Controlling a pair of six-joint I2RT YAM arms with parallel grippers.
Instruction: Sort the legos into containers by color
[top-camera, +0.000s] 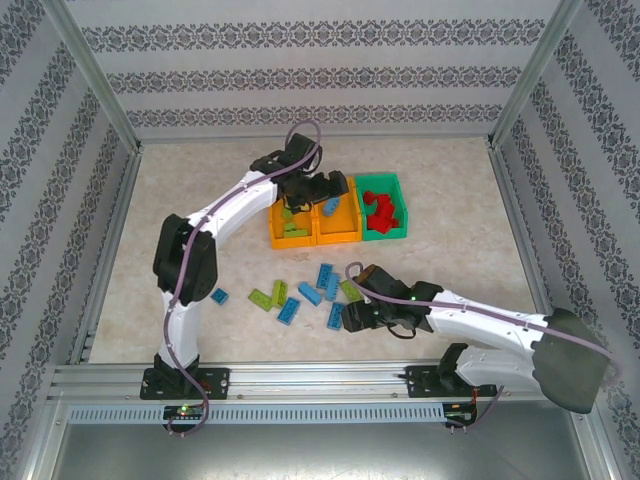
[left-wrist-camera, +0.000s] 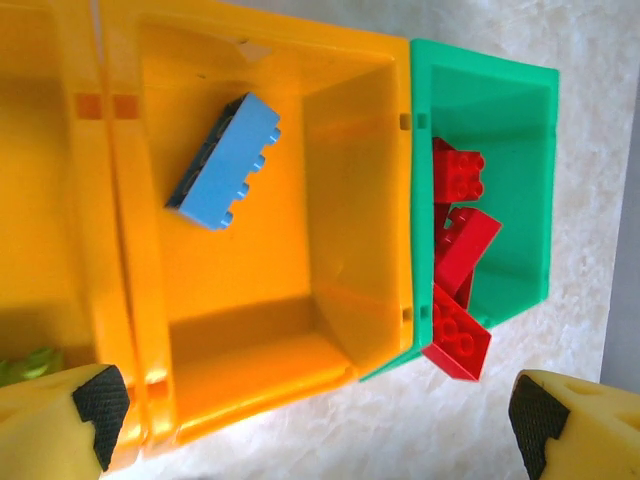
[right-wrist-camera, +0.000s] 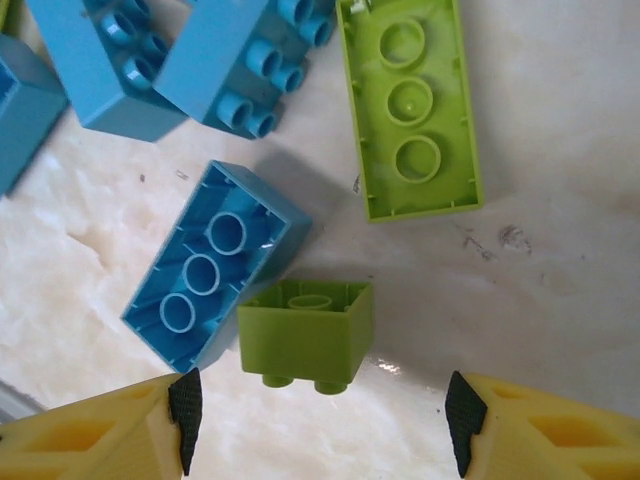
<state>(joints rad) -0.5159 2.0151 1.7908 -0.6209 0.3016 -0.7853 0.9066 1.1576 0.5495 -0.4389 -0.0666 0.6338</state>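
- Marbled tabletop, patterned walls around it. Three joined containers sit mid-table and loose legos lie nearer the arms. The left gripper hangs over the bins; the right gripper is low among the loose bricks.
- Left wrist: jaws spread wide and empty above the middle orange bin, where one blue brick lies. Red bricks fill the green bin, so each bin seems to take one colour.
- Right wrist: jaws stand apart on either side of a small lime brick without touching it, apparently lined up to pinch it.
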